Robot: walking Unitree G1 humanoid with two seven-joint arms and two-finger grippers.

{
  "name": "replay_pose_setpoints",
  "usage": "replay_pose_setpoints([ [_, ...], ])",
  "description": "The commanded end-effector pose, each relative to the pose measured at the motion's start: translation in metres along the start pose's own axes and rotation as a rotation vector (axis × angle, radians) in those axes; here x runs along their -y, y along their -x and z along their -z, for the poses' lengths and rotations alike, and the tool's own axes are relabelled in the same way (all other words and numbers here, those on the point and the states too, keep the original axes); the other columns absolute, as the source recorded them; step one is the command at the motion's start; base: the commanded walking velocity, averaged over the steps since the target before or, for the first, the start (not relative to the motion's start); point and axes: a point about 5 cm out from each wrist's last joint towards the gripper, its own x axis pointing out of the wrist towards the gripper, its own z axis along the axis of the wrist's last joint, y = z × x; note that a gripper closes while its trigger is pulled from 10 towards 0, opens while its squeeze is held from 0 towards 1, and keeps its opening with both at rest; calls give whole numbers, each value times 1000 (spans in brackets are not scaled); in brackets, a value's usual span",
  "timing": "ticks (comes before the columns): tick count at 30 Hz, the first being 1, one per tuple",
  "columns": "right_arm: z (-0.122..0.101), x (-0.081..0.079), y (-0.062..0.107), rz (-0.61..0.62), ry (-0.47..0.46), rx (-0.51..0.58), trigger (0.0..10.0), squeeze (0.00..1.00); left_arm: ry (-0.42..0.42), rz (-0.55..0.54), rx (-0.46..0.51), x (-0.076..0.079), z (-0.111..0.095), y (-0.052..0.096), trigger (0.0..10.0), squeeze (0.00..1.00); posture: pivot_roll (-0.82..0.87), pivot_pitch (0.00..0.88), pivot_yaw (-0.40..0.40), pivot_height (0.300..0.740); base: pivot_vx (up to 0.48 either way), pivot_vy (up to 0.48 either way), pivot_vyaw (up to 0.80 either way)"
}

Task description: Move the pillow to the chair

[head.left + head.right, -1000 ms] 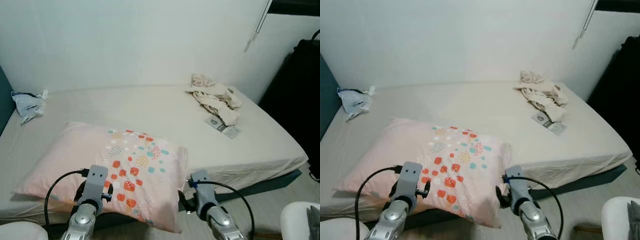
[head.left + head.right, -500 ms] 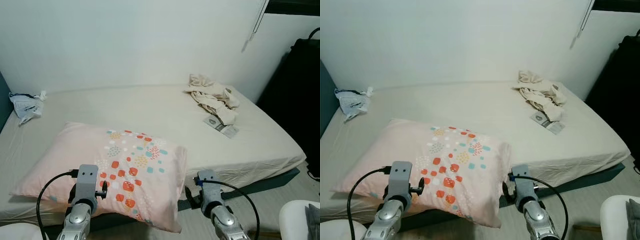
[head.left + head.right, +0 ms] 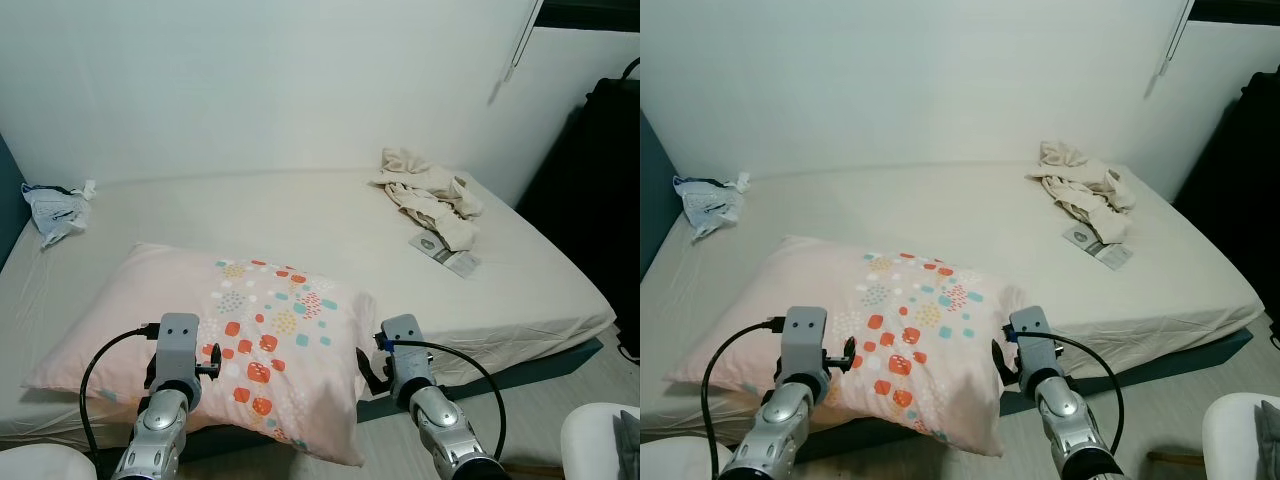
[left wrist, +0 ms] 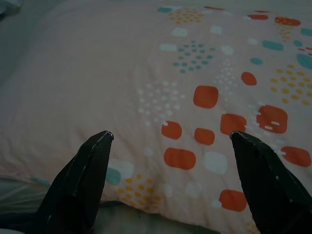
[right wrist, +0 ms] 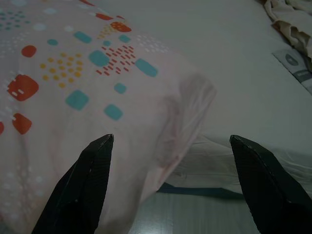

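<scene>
Step in hand, by my reading: the approach for a two-armed grab of the pillow (image 3: 215, 350). To do it well, both grippers should go in low and level, each taking a fat fold of the near edge rather than skimming the cover, so the soft bulk doesn't sag out when lifted. Taking it toward the two ends should keep it from drooping in the middle.

Pillow: pink, with orange and teal dots, lying flat on the bed (image 3: 330, 230) at the front left, its near right corner hanging over the mattress edge.

Left gripper (image 4: 170, 141): fingers spread wide, nothing held, pointed at the pillow's near edge, with the dotted patch between the tips. Looks well short of the fabric; no contact yet.

Right gripper (image 5: 170, 141): also wide open and empty, aimed at the pillow's right corner, with pillow ahead of one finger and bed edge ahead of the other. It sits a bit off the pillow's side, so it likely needs to shift inward before closing.

Chair: a white curved shape (image 3: 600, 440) at the lower right may be it; not sure.
</scene>
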Motion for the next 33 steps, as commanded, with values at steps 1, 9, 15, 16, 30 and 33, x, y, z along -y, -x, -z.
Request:
replay_pose_setpoints([
  [1,1,3,0,15,-5,-8,10000,0,-5,9,11,5,-3,-1,10000,0,-25,0,-90,740,0,0,0],
  [9,4,3,1,33,-27,-21,10000,0,-8,25,-4,11,-3,-3,10000,0,-31,0,-83,740,0,0,0],
  [15,1,1,0,28,-56,2,10000,0,-41,22,0,12,-2,-4,10000,0,-31,0,-73,740,0,0,0],
  [16,0,1,-1,27,-57,2,10000,0,-41,19,2,12,-3,-5,10000,0,-31,0,-73,740,0,0,0],
  [30,3,7,2,50,-130,7,10000,0,-90,12,-11,11,-1,-6,10000,0,-53,0,-40,691,0,0,0],
  [33,1,8,2,52,-121,8,10000,0,-80,9,-17,12,-1,-7,10000,0,-60,0,-34,681,0,0,0],
])
